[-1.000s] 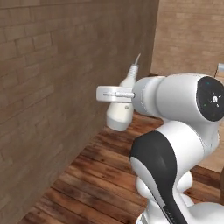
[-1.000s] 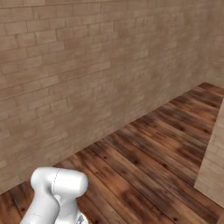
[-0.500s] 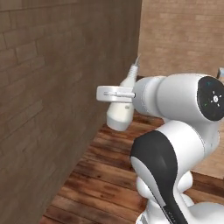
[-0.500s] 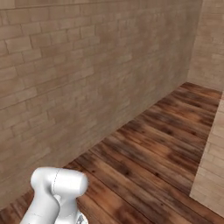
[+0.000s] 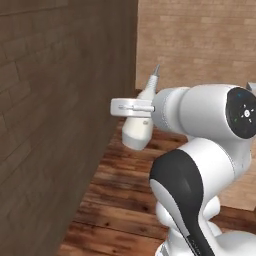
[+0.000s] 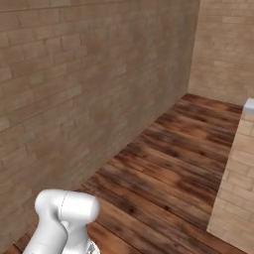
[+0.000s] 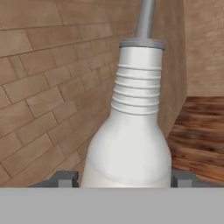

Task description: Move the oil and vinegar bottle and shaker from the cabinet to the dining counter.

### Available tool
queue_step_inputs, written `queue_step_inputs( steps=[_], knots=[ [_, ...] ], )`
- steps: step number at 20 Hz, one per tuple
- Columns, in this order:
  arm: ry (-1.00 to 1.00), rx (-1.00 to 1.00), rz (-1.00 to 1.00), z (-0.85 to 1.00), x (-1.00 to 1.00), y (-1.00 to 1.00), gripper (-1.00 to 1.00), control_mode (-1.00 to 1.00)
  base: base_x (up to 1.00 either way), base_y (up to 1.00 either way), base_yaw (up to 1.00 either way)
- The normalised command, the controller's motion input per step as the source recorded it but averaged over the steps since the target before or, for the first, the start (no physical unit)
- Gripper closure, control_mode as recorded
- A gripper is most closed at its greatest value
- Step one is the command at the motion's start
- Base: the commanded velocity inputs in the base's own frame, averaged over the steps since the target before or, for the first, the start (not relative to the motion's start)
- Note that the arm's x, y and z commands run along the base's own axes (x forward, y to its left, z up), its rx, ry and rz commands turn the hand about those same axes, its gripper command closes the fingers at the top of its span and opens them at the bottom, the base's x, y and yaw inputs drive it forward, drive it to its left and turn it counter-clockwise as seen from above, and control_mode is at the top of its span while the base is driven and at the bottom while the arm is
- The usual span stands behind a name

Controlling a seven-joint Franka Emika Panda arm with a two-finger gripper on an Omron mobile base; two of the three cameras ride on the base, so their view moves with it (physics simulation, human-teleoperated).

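Gripper (image 5: 136, 114) clamped on oil and vinegar bottle (image 5: 139, 126), held aloft beside brick wall (image 5: 55, 125). No label readable. Bottle base cut off in hand view.

I see a tan brick wall (image 6: 89, 99) running along my left, meeting a lighter brick wall (image 5: 200, 40) at the far corner. Dark reddish wood plank floor (image 6: 173, 163) below, evenly lit.
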Motion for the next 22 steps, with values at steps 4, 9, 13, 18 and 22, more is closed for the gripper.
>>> queue_step_inputs(
  steps=[4, 9, 13, 18, 22],
  knots=[
    [0.00, 0.00, 0.00, 0.00, 0.00, 0.00, 1.00, 1.00, 0.68, 0.20, -0.28],
    [0.00, 0.00, 0.00, 0.00, 0.00, 0.00, 1.00, 1.00, 0.69, 0.20, -0.28],
    [0.00, 0.00, 0.00, 0.00, 0.00, 0.00, 1.00, 1.00, 0.71, 0.22, -0.29],
    [0.00, 0.00, 0.00, 0.00, 0.00, 0.00, 1.00, 1.00, 0.73, 0.23, -0.30],
    [0.00, 0.00, 0.00, 0.00, 0.00, 0.00, 1.00, 1.00, 0.72, 0.23, -0.30]
  ],
)
